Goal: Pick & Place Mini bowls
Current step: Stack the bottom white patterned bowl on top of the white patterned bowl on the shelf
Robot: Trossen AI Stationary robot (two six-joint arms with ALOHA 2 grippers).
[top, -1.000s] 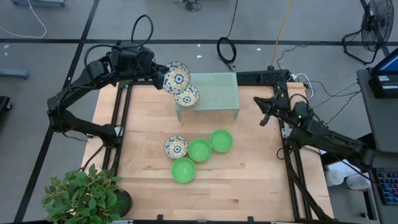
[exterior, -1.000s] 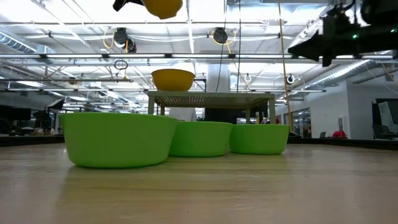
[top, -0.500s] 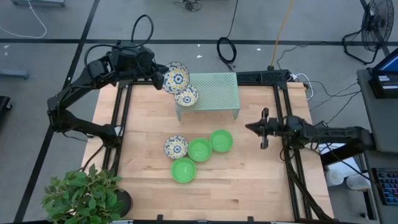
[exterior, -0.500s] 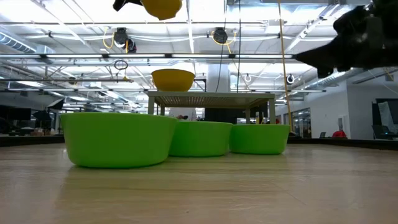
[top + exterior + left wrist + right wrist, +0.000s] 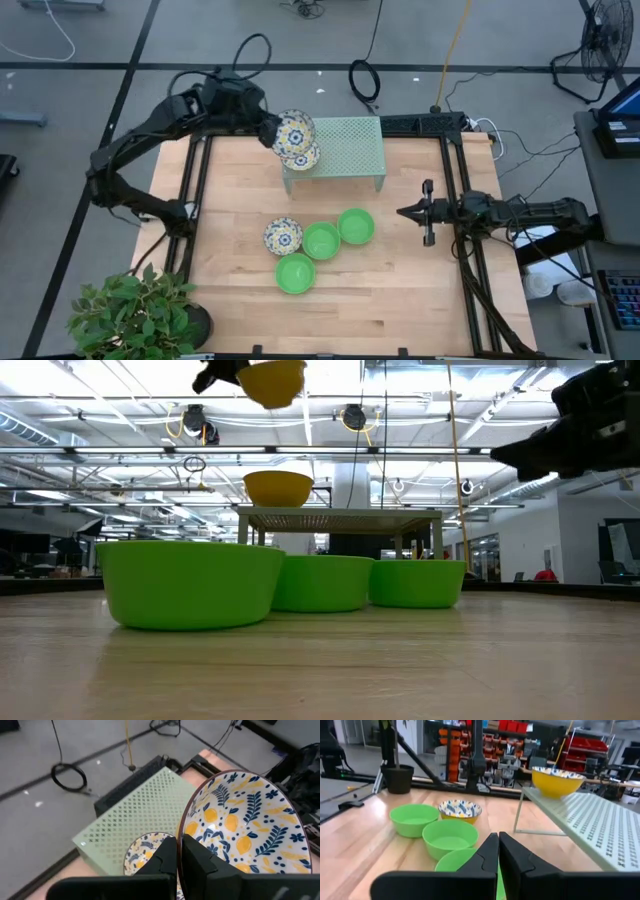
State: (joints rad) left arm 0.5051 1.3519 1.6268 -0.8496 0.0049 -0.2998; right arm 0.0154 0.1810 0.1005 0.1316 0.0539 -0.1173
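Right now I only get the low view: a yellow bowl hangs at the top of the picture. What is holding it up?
Observer: The left gripper, shut on the rim of that held bowl. Inside, the bowl is white with a blue and yellow leaf pattern.
Operator: Where is it, over the table?
Observer: Above the pale green rack, at the corner where another patterned bowl sits.
Operator: I count three green bowls. Any more down there?
Observer: Yes, one more patterned bowl stands on the table, touching the middle green bowl.
Operator: And the dark shape at the right?
Observer: The right gripper, shut and holding nothing.
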